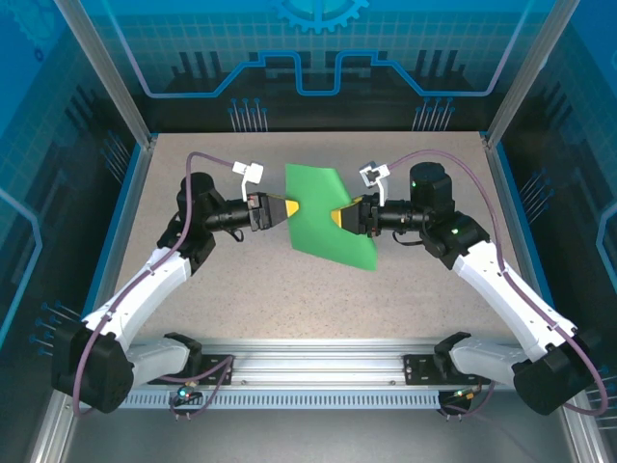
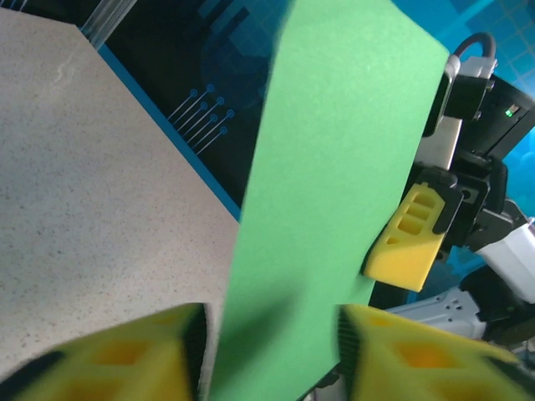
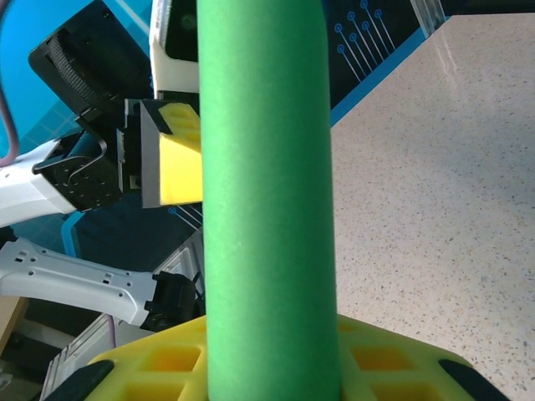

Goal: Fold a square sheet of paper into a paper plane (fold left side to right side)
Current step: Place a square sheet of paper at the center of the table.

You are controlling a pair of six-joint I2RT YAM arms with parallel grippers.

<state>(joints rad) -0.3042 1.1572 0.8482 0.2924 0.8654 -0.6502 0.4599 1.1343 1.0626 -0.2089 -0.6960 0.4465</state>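
The square sheet of paper, bright green, hangs above the table between the two arms, bowed and tilted. My right gripper is partly open at its right edge; in the right wrist view the sheet rises as a curved band out of the yellow fingers. My left gripper is at the sheet's left edge. In the left wrist view the sheet runs between the two blurred yellow fingers, which stand apart, with a strip of table showing beside the left one. The right gripper's yellow finger shows in front of the paper's edge.
The speckled beige table lies under the paper. Blue-lit enclosure walls and aluminium posts ring it. A slotted metal rail with both arm bases runs along the near edge.
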